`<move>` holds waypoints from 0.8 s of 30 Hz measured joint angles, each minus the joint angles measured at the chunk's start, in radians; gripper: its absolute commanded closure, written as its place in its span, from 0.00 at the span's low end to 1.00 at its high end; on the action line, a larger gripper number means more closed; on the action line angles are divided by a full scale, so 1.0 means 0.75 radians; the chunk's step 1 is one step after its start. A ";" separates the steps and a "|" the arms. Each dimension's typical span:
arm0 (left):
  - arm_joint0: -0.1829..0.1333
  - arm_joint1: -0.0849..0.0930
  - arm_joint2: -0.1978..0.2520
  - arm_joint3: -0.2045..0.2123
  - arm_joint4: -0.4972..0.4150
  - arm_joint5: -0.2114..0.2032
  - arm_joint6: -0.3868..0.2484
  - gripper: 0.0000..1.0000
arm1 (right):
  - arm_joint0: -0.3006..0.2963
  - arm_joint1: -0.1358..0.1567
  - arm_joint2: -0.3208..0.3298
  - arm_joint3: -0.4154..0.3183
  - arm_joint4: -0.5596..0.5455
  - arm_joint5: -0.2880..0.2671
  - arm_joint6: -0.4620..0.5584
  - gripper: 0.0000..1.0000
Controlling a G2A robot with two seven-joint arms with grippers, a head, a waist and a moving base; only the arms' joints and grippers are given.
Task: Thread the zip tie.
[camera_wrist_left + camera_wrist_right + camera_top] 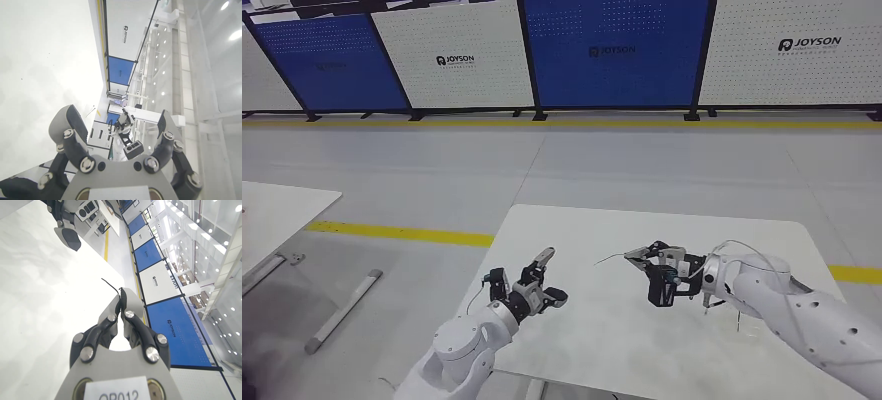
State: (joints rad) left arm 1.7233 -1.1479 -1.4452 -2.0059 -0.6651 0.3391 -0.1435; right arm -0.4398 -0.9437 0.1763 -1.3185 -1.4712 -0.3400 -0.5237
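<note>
Claws hang over the white tabletop (622,340). Nearest the front edge, the left claw (555,273) has its fingers wide apart and holds nothing. A bit farther in, the right claw (644,256) is pinched tight on the black zip tie (610,258). The tie's thin tail sticks out past the fingertips, pointing toward the left claw but well apart from it.
</note>
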 measured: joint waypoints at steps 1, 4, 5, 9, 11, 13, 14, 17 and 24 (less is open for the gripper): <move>-0.004 -0.001 0.003 0.000 -0.020 0.001 0.007 0.00 | -0.001 0.000 0.000 -0.002 0.000 0.000 0.001 1.00; -0.027 -0.005 0.038 -0.003 -0.100 0.001 0.066 0.00 | -0.011 -0.008 0.009 -0.040 -0.051 0.000 0.025 1.00; -0.036 -0.005 0.054 -0.004 -0.115 0.001 0.085 0.00 | -0.012 -0.011 0.010 -0.052 -0.073 0.000 0.033 1.00; -0.087 0.003 0.130 -0.001 -0.184 0.001 0.185 0.00 | 0.002 -0.031 -0.008 -0.085 -0.134 0.000 0.059 1.00; -0.117 0.008 0.160 0.004 -0.216 0.001 0.241 0.00 | 0.004 -0.039 -0.009 -0.091 -0.133 0.000 0.077 1.00; -0.155 0.013 0.196 0.017 -0.256 0.001 0.301 0.00 | 0.003 -0.046 -0.009 -0.089 -0.132 0.000 0.081 1.00; -0.169 0.016 0.210 0.023 -0.270 0.001 0.319 0.00 | 0.003 -0.047 -0.009 -0.086 -0.132 0.000 0.079 1.00; -0.181 0.021 0.223 0.031 -0.279 0.001 0.332 0.00 | 0.003 -0.047 -0.008 -0.084 -0.132 0.000 0.076 1.00; -0.180 0.019 0.230 0.032 -0.285 0.001 0.331 0.00 | 0.003 -0.047 -0.008 -0.085 -0.132 0.000 0.077 1.00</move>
State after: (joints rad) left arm 1.5882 -1.1338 -1.2727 -1.9821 -0.8790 0.3397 0.1049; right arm -0.4376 -0.9790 0.1700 -1.3819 -1.5700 -0.3400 -0.4662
